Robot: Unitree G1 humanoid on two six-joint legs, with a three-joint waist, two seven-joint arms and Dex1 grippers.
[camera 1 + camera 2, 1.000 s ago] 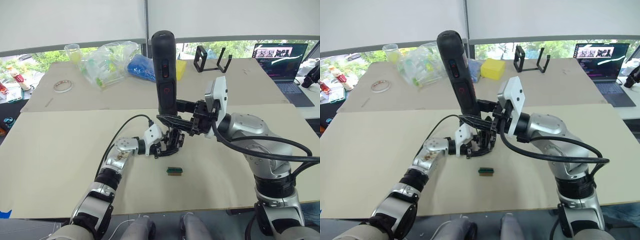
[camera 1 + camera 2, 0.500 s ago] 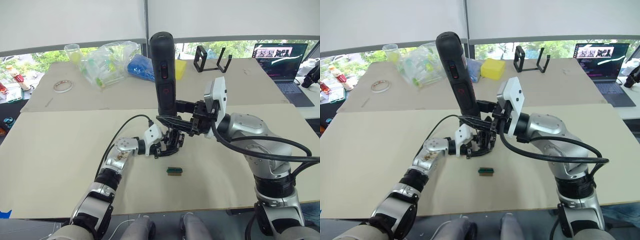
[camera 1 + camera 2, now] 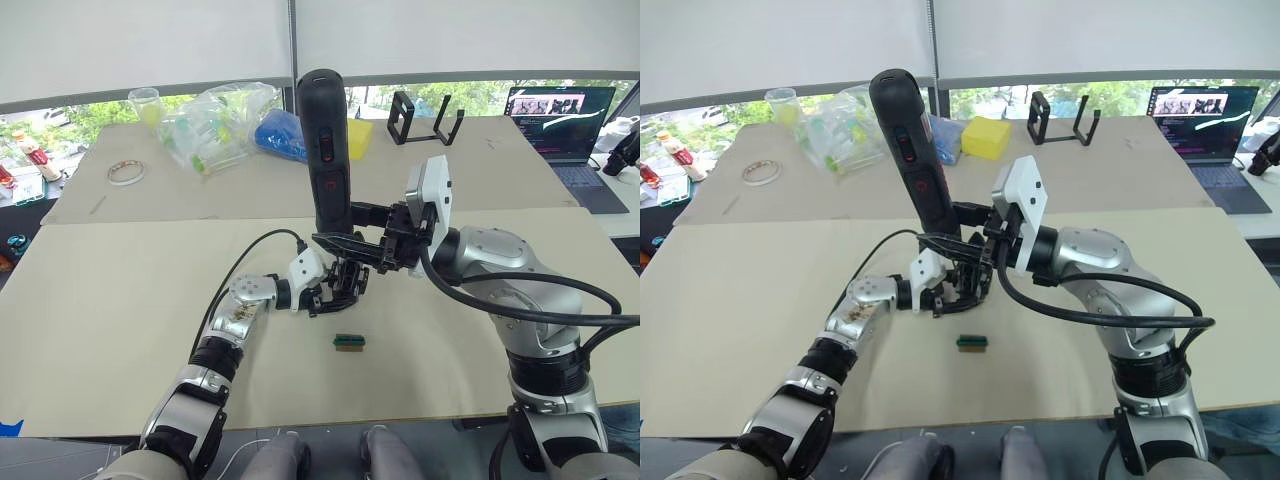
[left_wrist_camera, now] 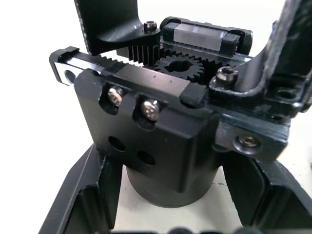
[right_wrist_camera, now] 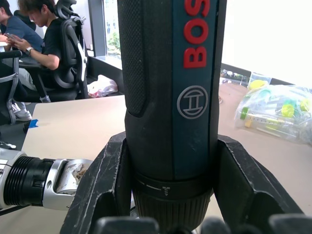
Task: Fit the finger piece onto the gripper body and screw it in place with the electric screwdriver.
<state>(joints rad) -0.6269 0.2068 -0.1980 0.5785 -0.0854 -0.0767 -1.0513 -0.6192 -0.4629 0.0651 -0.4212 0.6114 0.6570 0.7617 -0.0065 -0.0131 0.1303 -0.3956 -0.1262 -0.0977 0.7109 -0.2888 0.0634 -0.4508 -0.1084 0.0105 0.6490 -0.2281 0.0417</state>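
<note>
Screwdriver first: the right gripper clamps the upright electric screwdriver, lettered "BOS" in red, directly above the gripper body. That body sits clasped in the left gripper, near a green-and-brown block.

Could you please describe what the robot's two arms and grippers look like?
Both arms are silver metal with black joint rings and black cables. Each wrist has a white housing. The left gripper and right gripper each have two black fingers.
</note>
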